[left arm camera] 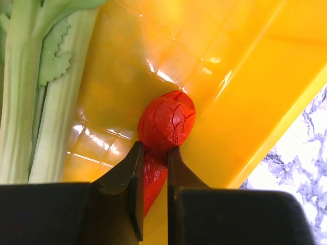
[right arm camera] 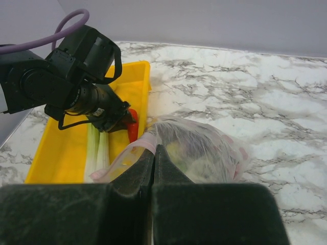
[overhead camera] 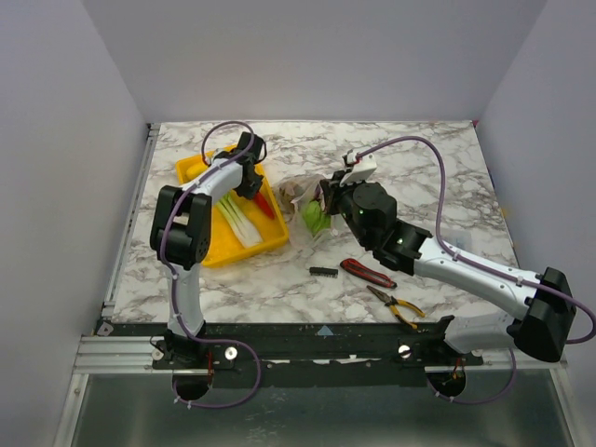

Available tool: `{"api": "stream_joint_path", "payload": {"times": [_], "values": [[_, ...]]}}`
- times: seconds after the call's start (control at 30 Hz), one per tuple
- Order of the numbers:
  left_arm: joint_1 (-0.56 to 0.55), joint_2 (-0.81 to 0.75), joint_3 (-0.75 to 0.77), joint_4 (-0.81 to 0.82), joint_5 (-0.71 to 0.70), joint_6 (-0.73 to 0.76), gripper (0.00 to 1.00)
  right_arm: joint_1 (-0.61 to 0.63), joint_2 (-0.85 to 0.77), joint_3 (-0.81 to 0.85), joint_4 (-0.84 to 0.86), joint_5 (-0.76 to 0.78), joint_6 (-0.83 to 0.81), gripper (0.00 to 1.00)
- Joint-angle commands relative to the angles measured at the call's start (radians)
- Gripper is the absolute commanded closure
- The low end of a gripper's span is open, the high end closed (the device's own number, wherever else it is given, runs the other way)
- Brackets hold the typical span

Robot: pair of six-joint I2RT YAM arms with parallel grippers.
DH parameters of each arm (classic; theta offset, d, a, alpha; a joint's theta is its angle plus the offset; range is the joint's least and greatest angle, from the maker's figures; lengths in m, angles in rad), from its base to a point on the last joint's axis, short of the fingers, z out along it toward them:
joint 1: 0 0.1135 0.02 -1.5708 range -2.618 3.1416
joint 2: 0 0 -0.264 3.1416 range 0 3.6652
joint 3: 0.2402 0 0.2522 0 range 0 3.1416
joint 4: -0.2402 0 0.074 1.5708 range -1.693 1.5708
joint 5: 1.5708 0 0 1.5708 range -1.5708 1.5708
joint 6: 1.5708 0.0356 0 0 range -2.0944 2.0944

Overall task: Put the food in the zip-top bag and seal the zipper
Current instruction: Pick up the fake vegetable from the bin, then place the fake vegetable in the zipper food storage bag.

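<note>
So we're looking at the left gripper (left arm camera: 153,153) down inside the yellow tray (left arm camera: 245,87). Its fingers are sitting only a sliver apart, pinching a red toy pepper (left arm camera: 167,121) just behind its fat end. The fat wrinkly end is poking out past the tips and resting against the tray's wall. The rest is disappearing behind the fingers, so we're not seeing its full length. To the left in that wrist view the green-white celery (left arm camera: 30,112) is lying flat on the tray floor, cut off by the frame edge.

The right gripper (right arm camera: 154,149) is squeezed fully together. The zip-top bag (right arm camera: 204,148) is being held up by it just beside the tray, with its pinkish zipper (right arm camera: 144,142) running right up to those fingertips. It's looking like the mouth edge is pinched there, though the fingers are blocking the actual contact. Inside the bag we're making out green and yellowish blobs, too blurry to name. Nearer the arm bases, a red-handled tool (overhead camera: 366,271), yellow-handled pliers (overhead camera: 396,305) and a small black piece (overhead camera: 323,271) are lying apart from the bag.
</note>
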Motion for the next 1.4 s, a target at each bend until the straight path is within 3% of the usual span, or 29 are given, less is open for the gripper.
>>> {"api": "stream_joint_path", "payload": {"times": [0.0, 0.2, 0.5, 0.83, 0.97, 1.13, 1.27, 1.37], "values": [[0.005, -0.035, -0.069, 0.036, -0.005, -0.009, 1.00, 0.007, -0.040, 0.008, 0.025, 0.035, 0.003, 1.00], [0.017, -0.136, -0.205, 0.158, 0.032, 0.031, 1.00, 0.007, -0.030, 0.006, 0.024, 0.033, 0.004, 1.00], [0.025, -0.430, -0.318, 0.188, 0.039, 0.194, 1.00, 0.007, -0.010, 0.014, 0.035, 0.025, 0.012, 1.00], [0.025, -0.878, -0.554, 0.374, 0.324, 0.432, 1.00, 0.007, -0.007, 0.029, 0.034, 0.040, 0.016, 1.00], [0.025, -1.068, -0.674, 0.568, 0.461, 0.544, 1.00, 0.007, -0.023, 0.046, 0.012, 0.034, 0.033, 1.00], [0.023, -1.241, -0.832, 0.968, 0.641, 0.608, 1.00, 0.007, -0.014, 0.085, -0.028, 0.036, 0.079, 1.00], [0.003, -1.274, -0.884, 1.200, 0.767, 0.646, 1.00, 0.007, 0.019, 0.139, -0.084, 0.023, 0.125, 1.00], [-0.050, -1.246, -0.864, 1.299, 0.883, 0.762, 1.00, 0.007, 0.034, 0.170, -0.109, 0.030, 0.153, 1.00]]}}
